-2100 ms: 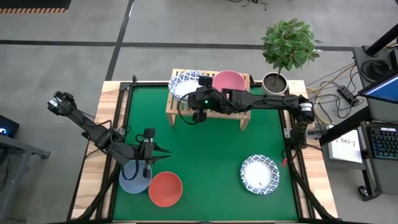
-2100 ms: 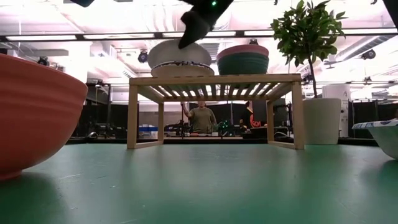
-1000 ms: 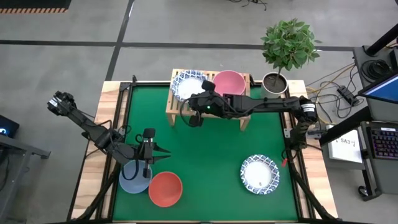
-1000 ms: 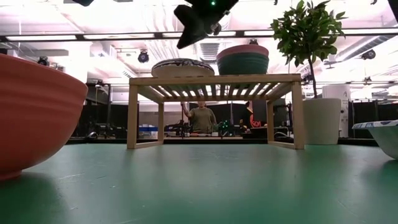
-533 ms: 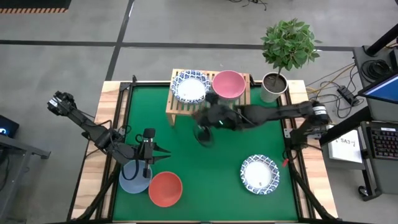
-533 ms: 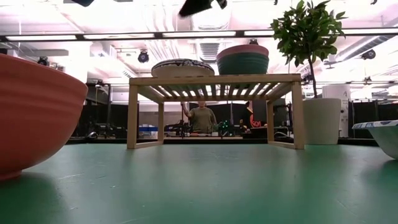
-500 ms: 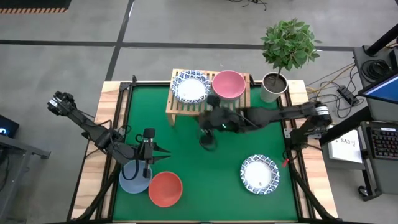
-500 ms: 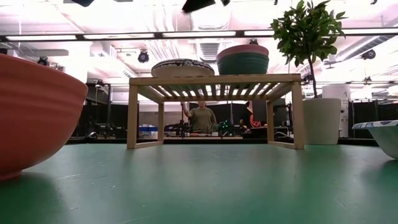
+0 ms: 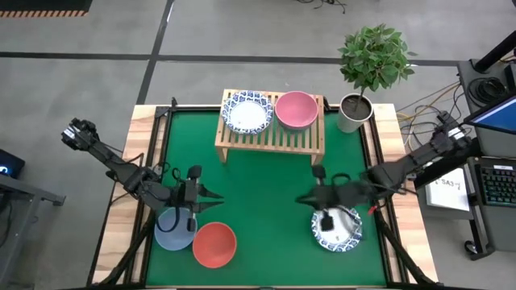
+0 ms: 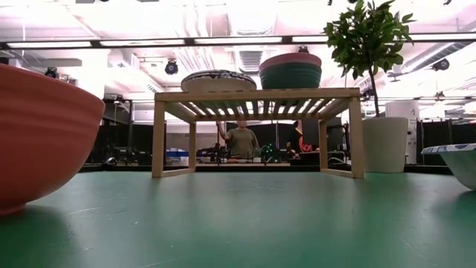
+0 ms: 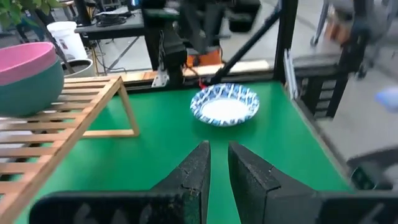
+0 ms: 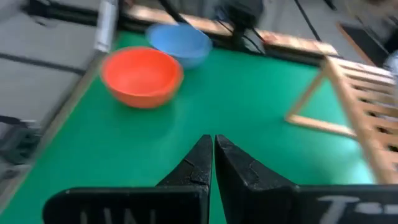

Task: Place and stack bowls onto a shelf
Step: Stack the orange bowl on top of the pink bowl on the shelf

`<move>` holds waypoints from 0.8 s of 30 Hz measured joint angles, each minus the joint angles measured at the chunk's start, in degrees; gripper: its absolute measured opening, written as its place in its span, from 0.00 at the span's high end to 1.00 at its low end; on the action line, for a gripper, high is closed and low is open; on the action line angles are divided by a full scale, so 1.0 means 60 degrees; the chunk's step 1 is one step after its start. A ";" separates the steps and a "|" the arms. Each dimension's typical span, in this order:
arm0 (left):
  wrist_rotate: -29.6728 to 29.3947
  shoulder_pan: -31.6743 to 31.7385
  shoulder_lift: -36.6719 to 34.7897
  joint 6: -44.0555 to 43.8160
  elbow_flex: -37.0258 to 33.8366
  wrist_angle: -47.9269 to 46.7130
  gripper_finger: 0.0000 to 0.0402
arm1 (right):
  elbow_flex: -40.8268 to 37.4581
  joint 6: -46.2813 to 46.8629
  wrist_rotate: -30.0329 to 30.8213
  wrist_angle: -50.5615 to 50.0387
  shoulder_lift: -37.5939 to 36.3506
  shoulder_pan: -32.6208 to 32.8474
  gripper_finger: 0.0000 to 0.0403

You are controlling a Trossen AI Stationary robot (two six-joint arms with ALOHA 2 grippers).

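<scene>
The light-wood shelf point(image 9: 270, 133) stands at the table's far side. On its left part lies a white blue-rimmed bowl point(image 9: 247, 113), flat on the slats point(image 10: 218, 80). On its right part a pink bowl point(image 10: 290, 59) sits nested in a dark green one point(image 10: 290, 77). Another white blue-rimmed bowl point(image 9: 345, 235) rests on the mat near right, partly under my right arm. My right gripper point(image 9: 301, 199) hovers shut, left of that bowl. The blue-grey bowl point(image 9: 172, 232) and red bowl point(image 9: 214, 244) sit near left. My left gripper point(image 9: 219, 199) hovers above them, its fingers point(image 11: 200, 163) a narrow gap apart.
A grey plant pot point(image 9: 355, 109) with a small tree stands right of the shelf. Bare green mat point(image 9: 258, 189) lies between the shelf and the near bowls. People stand in the room beyond the table point(image 10: 239, 141). Wooden boards point(image 9: 137, 161) edge the mat.
My right gripper has drawn back from the shelf's left front, moving toward the near edge and to the right, and now hovers beside the near-right white bowl. It has left the low view. The white bowl on the shelf was tilted up and now lies flat.
</scene>
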 joint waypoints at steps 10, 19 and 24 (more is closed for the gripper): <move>0.0017 0.0000 0.1469 -0.1250 0.0084 0.1427 0.90 | -0.3246 -0.0611 -0.0040 0.3113 -0.1893 0.0674 0.98; 0.0161 0.0000 0.2854 -0.3667 0.2564 -0.1650 0.90 | -0.4074 -0.1732 -0.0180 0.3330 -0.3379 0.0665 0.98; 0.1376 0.0007 0.3974 -0.6254 0.4598 -0.5100 0.90 | -0.4120 -0.2040 -0.0799 0.3229 -0.3992 0.0665 0.98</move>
